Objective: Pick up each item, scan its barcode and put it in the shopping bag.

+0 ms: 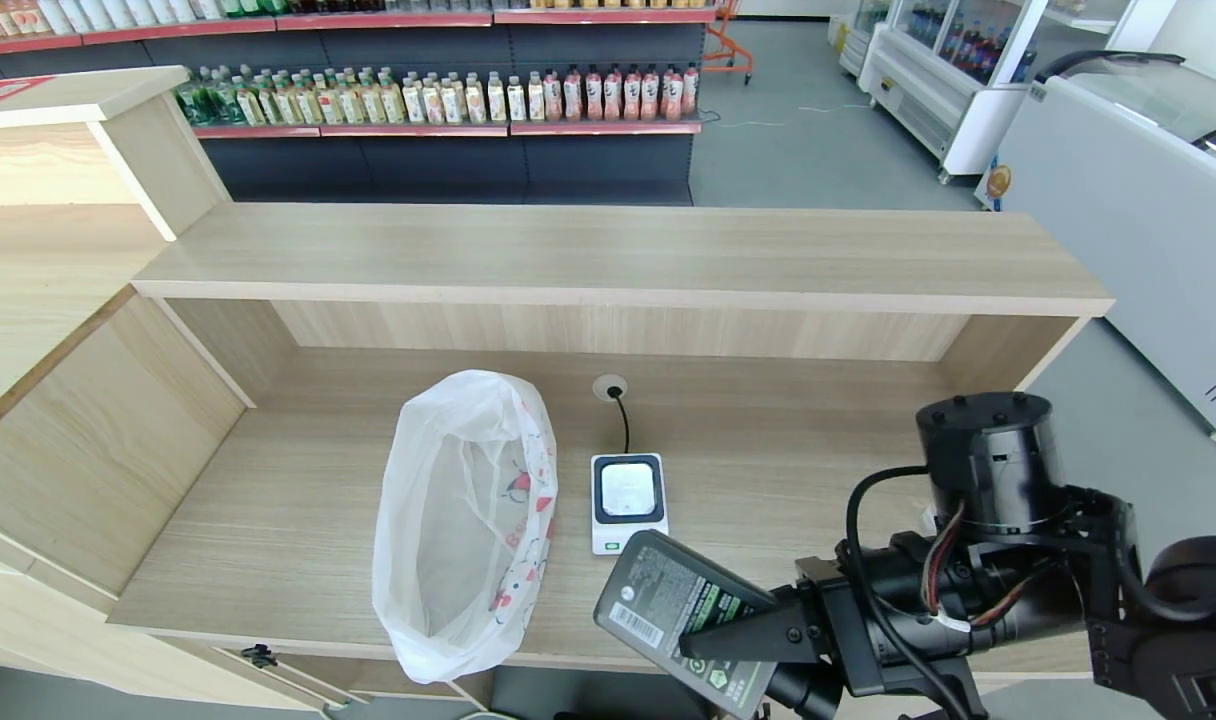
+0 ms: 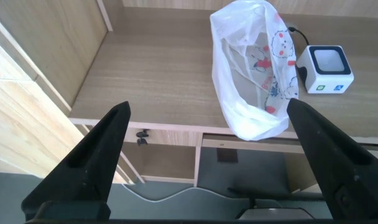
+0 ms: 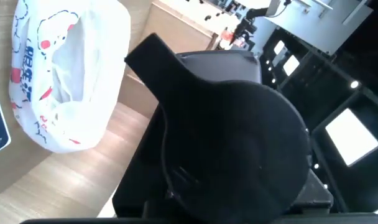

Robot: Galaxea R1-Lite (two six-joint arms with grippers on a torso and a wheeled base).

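Closest to the head camera, the right claw [image 1: 730, 640] is clamped on a flat dark grey packet with a green label [image 1: 668, 600], one black finger [image 1: 743, 632] lying across the packet's upper face. The packet is held tilted in the air over the front edge of the pale wooden bench [image 1: 788, 470], on the near side of the scanner and to the right of the bag. A white barcode sticker [image 1: 636, 625] on its lower corner faces up towards the head camera. Whether the packet touches the scanner I cannot tell.

A small white box scanner with a dark-framed glass window [image 1: 628, 500] sits on the bench just right of the bag. Its black cable [image 1: 624, 420] runs back to a round grey cable hole [image 1: 609, 386] near the rear wall.

A translucent white plastic shopping bag with red and dark cartoon prints [image 1: 463, 520] lies on the bench with its mouth gaping. Its near end hangs a little over the front edge. In the left wrist view the bag [image 2: 251, 68] and the scanner [image 2: 326, 68] are side by side.

The left claw [image 2: 207, 106] hangs off the bench's front edge, left of the bag, its two black fingers [image 2: 111, 155] spread wide apart and holding nothing.

Behind the bench's raised top ledge [image 1: 608, 255] stand dark shelves of bottled drinks [image 1: 448, 95], and a white chest freezer [image 1: 1138, 180] stands to the right.
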